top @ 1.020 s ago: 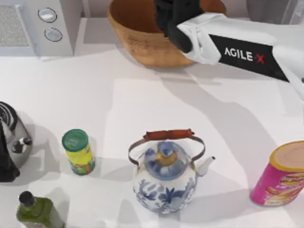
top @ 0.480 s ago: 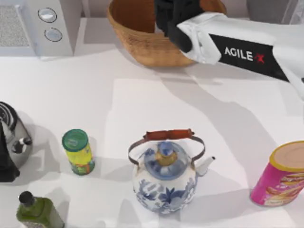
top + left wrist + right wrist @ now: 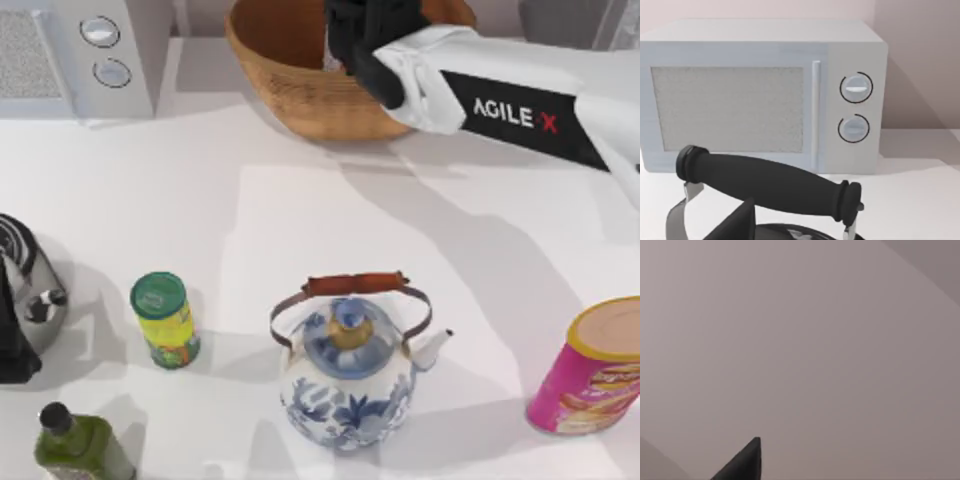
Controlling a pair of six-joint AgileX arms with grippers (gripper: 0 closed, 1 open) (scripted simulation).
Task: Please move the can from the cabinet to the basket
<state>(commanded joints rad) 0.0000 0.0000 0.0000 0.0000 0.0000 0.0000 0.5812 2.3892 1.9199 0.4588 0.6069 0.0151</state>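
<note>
While my right gripper [image 3: 345,40] overhangs the basket [image 3: 290,95], its wrist faces wall.

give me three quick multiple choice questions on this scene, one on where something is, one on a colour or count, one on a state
1. Where is the right arm's tool?
A. over the basket
B. beside the teapot
C. above the microwave

2. What colour is the lid of the small can at the table's left?
A. yellow
B. green
C. red

3. How does the blue-and-white teapot stand?
A. tipped on its side
B. upside down
C. upright, handle raised

Answers:
1 A, the black tool sits over the wicker basket at the far edge.
2 B, its top is green.
3 C, the lid knob faces up and the handle arches above it.
</note>
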